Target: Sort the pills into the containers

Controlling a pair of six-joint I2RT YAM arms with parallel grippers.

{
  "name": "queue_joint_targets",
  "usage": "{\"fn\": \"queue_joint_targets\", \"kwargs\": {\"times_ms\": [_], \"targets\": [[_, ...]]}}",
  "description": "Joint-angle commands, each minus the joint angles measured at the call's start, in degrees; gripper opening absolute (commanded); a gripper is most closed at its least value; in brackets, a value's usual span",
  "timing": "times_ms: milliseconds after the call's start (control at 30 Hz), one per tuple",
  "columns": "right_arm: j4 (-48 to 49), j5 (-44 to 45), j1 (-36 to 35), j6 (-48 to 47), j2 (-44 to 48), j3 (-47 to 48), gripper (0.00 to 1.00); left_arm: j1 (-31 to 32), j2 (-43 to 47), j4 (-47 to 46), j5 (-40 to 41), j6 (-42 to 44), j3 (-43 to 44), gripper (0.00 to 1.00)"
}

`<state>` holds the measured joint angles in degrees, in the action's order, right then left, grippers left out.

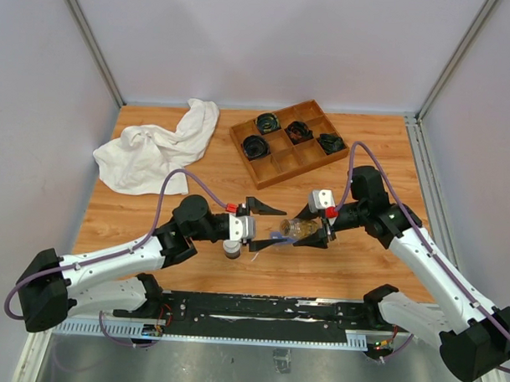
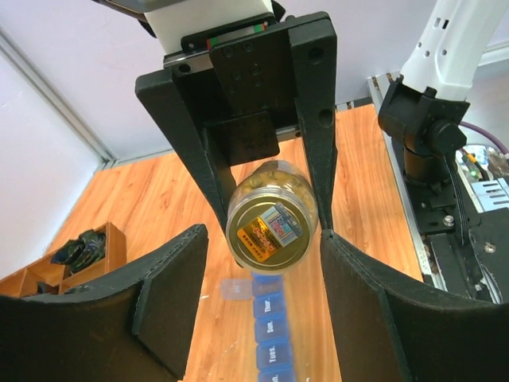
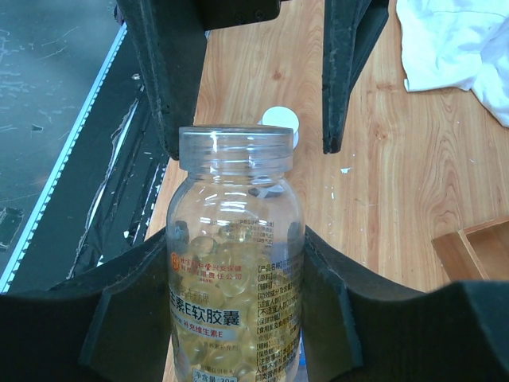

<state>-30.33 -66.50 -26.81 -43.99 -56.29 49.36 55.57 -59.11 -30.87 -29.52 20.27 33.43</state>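
A clear, capped bottle (image 3: 233,263) full of yellowish pills (image 3: 215,247) lies on its side, tilted, in my right gripper (image 3: 235,318), which is shut on its body. In the left wrist view the bottle's top (image 2: 266,231) faces the camera, just above the far end of the blue strip of containers (image 2: 272,330). One clear lid (image 2: 231,289) at that end stands open. My left gripper (image 2: 262,318) is open, its jaws straddling the strip with the bottle's top between them. From above, both grippers (image 1: 275,225) (image 1: 306,226) meet at mid-table over the strip (image 1: 278,236).
A small white-topped container stands on the table beside the left gripper. A wooden divided tray (image 1: 283,163) holding black coiled cables sits at the back right. A crumpled white cloth (image 1: 156,150) lies at the back left.
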Motion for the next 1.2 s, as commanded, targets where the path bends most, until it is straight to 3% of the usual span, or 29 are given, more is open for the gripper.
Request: {"fn": "queue_joint_targets", "kwargs": {"times_ms": [0, 200, 267, 400, 433, 500, 633, 800, 933, 1167], "targets": [[-0.4, -1.4, 1.1, -0.8, -0.1, 2.5, 0.01, -0.3, 0.1, -3.5, 1.2, -1.1, 0.6, 0.67], [-0.3, -1.0, 1.1, -0.5, -0.7, 2.8, 0.01, -0.3, -1.4, -4.6, 2.0, -2.0, 0.9, 0.67], [-0.4, -1.0, 1.1, -0.5, -0.8, 2.8, 0.01, -0.3, -2.0, -4.6, 1.9, -2.1, 1.2, 0.62], [-0.3, -0.8, 1.1, -0.3, -0.8, 2.9, 0.01, -0.3, -3.0, -3.8, 1.4, -2.3, 1.9, 0.48], [-0.3, -0.7, 1.1, -0.3, -0.8, 2.9, 0.01, -0.3, -3.4, -3.5, 1.4, -2.3, 2.1, 0.41], [-0.3, 0.3, 1.1, -0.2, -1.0, 3.0, 0.01, -0.5, -3.9, -3.4, 1.6, -3.2, 2.5, 0.17], [1.5, 4.3, 1.5, 2.4, -2.6, 3.5, 0.01, -2.0, -6.3, -7.5, -0.3, -11.5, 2.9, 0.01], [6.6, 8.3, 4.6, 8.9, -5.1, 3.6, 0.01, -6.9, -12.9, -14.2, -3.0, -29.3, 5.0, 0.00], [8.9, 11.6, 5.3, 10.5, -5.2, 3.1, 0.01, -9.2, -17.2, -19.6, 0.9, -43.3, 6.3, 0.00], [10.6, 13.3, 6.4, 11.9, -4.9, 2.6, 0.01, -9.2, -17.1, -19.3, 12.4, -49.8, 5.9, 0.00]]}}
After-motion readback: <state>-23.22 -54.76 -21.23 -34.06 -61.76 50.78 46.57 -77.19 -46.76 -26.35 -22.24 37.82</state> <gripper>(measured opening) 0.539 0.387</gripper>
